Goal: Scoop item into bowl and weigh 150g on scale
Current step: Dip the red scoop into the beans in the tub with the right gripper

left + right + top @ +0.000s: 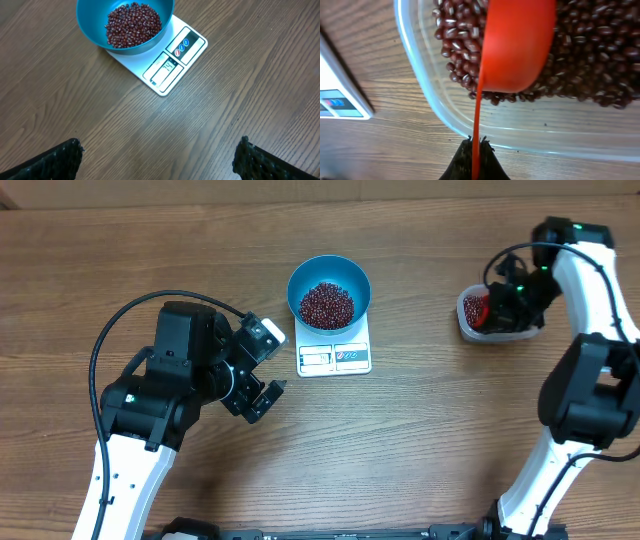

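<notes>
On your left, the left gripper [267, 368] hangs over bare wooden table [400, 450], jaws spread wide and nothing between them. From its wrist camera you see both finger pads [62, 160] at the bottom corners, with plain wood between.

Just right of that arm sits the white scale [335, 358], display edge facing you. Digits show on the display, but they are too small to read with any confidence. The blue bowl [300, 280] rests on the back of the scale, overhanging its sides, and a heap of red-brown beans [327, 304] fills its bottom.

Well apart to the right is the clear plastic tub [468, 326], with more beans lying loose inside it. Your right gripper [475, 162] is clamped on the thin handle of the red scoop [517, 45]. The scoop's cup sits over the bean heap in the tub, back towards the wrist camera, so you cannot tell what it carries.
</notes>
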You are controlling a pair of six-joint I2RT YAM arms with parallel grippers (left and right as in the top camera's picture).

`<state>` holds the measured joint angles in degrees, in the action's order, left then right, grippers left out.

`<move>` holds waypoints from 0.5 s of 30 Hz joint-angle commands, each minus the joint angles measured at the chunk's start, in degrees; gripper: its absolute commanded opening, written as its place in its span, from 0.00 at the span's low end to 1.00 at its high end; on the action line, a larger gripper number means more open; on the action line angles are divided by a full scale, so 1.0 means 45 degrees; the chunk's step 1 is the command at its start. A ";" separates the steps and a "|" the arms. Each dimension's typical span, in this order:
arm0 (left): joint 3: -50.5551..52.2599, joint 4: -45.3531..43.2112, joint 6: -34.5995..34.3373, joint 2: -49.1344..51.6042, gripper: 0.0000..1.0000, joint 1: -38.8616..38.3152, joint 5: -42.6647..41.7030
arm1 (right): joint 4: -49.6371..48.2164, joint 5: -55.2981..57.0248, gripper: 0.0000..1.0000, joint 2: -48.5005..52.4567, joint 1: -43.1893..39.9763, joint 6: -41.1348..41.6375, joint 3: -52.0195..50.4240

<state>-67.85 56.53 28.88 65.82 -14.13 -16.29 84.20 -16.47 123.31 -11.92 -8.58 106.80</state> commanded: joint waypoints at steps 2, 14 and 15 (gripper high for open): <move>-0.0291 -0.0044 -0.0136 0.0044 1.00 0.0063 0.0000 | 0.0214 -0.2395 0.04 0.0097 -0.0942 -0.1214 -0.0024; -0.0291 -0.0044 -0.0136 0.0044 1.00 0.0063 0.0000 | -0.0855 -0.3963 0.04 0.0097 -0.1953 -0.1977 -0.2059; -0.0291 -0.0044 -0.0136 0.0044 1.00 0.0063 0.0000 | -0.0957 -0.4182 0.04 0.0097 -0.1953 -0.2035 -0.2161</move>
<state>-67.85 56.51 28.88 65.82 -14.13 -16.29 81.34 -30.85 123.31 -20.71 -15.92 98.61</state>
